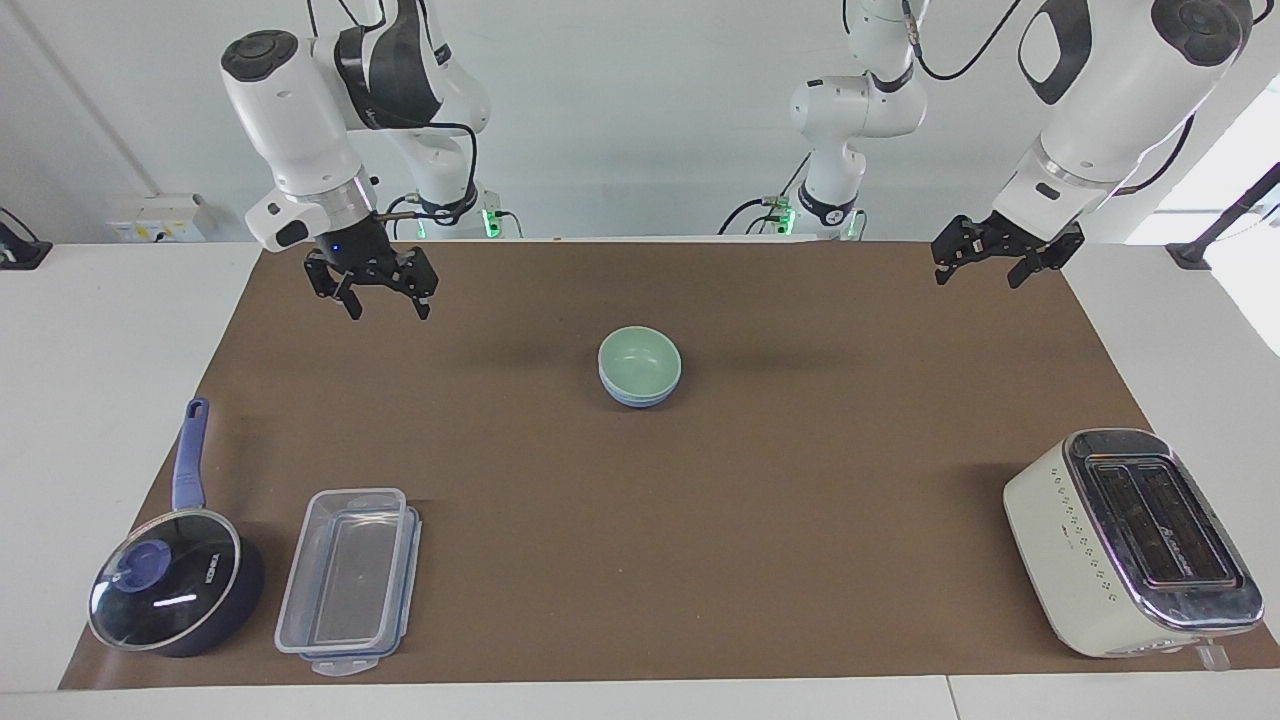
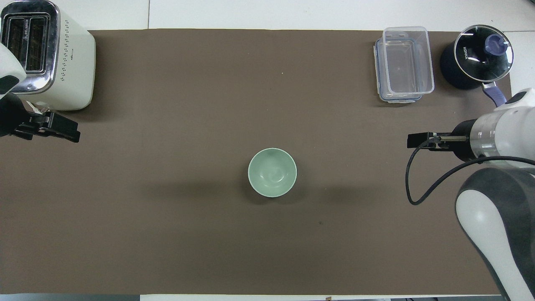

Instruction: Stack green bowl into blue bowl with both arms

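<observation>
- The green bowl (image 1: pixel 640 359) sits nested inside the blue bowl (image 1: pixel 640 393), near the middle of the brown mat on the table (image 1: pixel 100 330). From across the table only a thin blue band shows under the green rim, and from overhead the green bowl (image 2: pixel 272 172) hides the blue one completely. I judge the stacking done.
- My right gripper (image 1: pixel 370 285) hangs in the air, well apart from the bowls, toward the right arm's end of the table. Its fingers are spread and hold nothing, as fits a stack that needs no more handling.
- My left gripper (image 1: pixel 1000 255) waits in the air, well apart from the bowls, toward the left arm's end of the table. Its fingers are spread, and nothing hangs from it.
- Farther from the robots than the bowls, toward the right arm's end, are a clear plastic container (image 1: pixel 348 578) and, beside it, a dark lidded saucepan (image 1: pixel 172 580) with a blue handle.
- Farther from the robots than the bowls, toward the left arm's end, stands a cream toaster (image 1: pixel 1130 545).
- Nothing lies close to the bowls, so nothing stands in the way of either arm.
</observation>
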Controlling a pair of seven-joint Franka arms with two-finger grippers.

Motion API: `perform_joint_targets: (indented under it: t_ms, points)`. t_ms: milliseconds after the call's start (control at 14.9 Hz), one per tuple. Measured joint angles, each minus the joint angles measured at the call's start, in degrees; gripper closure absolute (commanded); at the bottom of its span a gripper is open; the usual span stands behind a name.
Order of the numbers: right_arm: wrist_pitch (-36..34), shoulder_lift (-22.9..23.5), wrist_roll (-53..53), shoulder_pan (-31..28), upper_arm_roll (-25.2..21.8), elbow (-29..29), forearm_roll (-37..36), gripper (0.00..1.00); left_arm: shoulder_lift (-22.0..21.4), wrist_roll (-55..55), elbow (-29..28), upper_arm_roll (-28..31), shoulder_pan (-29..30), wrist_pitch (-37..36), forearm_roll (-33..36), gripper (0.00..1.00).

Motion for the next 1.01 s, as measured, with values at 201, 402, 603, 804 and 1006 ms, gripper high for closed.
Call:
perform_joint_targets:
  t_ms: [201, 402, 603, 804, 1006]
  points:
    - [-5.17, 1.69, 0.00, -0.31, -0.01, 4.67, -0.84, 0.00, -0.73, 0.00, -0.06, -2.38, 2.81, 0.01, 0.06, 0.00]
    - [-9.31, 3.83, 0.01, -1.15, -0.01, 10.45, -3.71, 0.00, -1.96, 0.00, -0.40, -2.64, 3.09, -0.03, 0.07, 0.00]
    - [-10.22, 5.18, 0.00, -1.15, 0.19, 14.00, -4.50, 0.00, -2.32, 0.00, -0.56, -2.97, 3.96, -0.07, 0.07, 0.00]
    - [-12.81, 6.50, 0.00, -1.13, 0.34, 17.56, -4.52, 0.00, -2.32, 0.01, -0.70, -3.79, 5.17, -0.08, 0.06, 0.00]
    - [-14.73, 8.03, 0.00, -1.07, 0.37, 20.05, -4.52, 0.00, -2.32, 0.01, -0.72, -4.12, 5.47, -0.10, 0.06, 0.00]
